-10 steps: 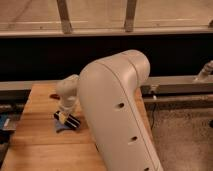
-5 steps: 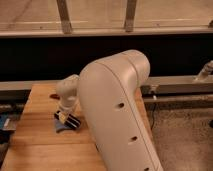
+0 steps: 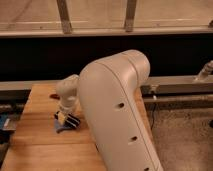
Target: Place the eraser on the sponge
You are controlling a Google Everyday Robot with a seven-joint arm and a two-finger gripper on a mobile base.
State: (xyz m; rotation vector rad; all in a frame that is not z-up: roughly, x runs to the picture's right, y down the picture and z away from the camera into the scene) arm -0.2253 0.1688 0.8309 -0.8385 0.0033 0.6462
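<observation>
While the pale arm [image 3: 117,115] fills most of my view, I see the wooden table [image 3: 30,145] at left beneath it. Its gripper [image 3: 67,119] points down at the table's middle; I cannot tell whether it is clamped or loose. Under it lies the light-blue sponge [image 3: 61,129], with the black striped eraser [image 3: 74,122] at the gripper's tip, over the sponge's right edge.

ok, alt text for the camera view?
The robot's white arm fills the middle, its hand low over a light-blue sponge on the left of a wooden table. A dark striped block, likely the eraser, shows at the hand, above the sponge.
</observation>
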